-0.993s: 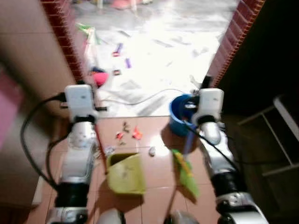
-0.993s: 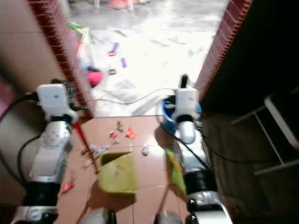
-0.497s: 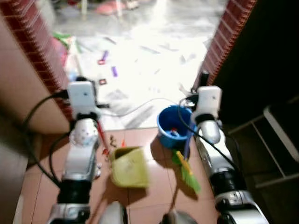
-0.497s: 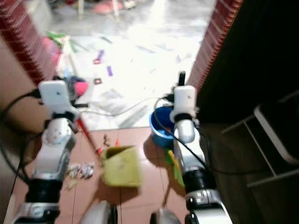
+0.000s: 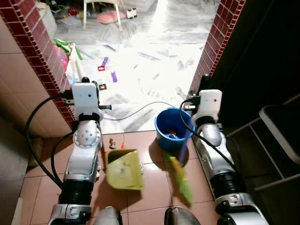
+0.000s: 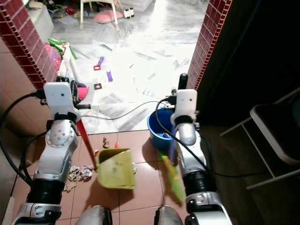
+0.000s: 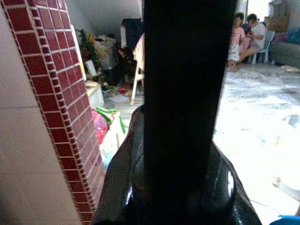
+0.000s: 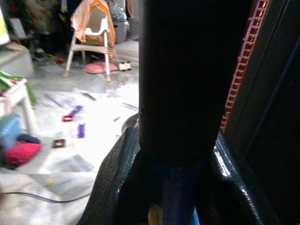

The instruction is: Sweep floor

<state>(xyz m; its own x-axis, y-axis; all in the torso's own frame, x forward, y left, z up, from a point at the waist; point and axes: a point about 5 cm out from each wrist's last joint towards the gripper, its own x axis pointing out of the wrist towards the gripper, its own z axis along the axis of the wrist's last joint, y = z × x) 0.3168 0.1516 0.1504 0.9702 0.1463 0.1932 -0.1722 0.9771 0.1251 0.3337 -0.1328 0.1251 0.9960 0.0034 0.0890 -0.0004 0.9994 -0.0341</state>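
The green broom [image 5: 180, 178] is seen slanted on the red floor tiles [image 5: 150, 187], its blue handle clamped in the right pincer [image 8: 178, 187]; the yellow dustpan [image 6: 116, 168] lies beside it, its red handle clamped in the left pincer [image 7: 180, 187]; a blue bucket [image 5: 172, 127] stands just behind; scraps [image 6: 79, 172] are scattered left of the dustpan.

The two head views look steeply down from above the robot's own arms onto terracotta floor tiles [image 5: 154, 187] and out through a red-brick doorway [image 6: 206, 42]. They share almost the whole scene (slightly offset sideways). Each wrist view looks level along a close black finger [image 7: 183, 93] into the bright room beyond.
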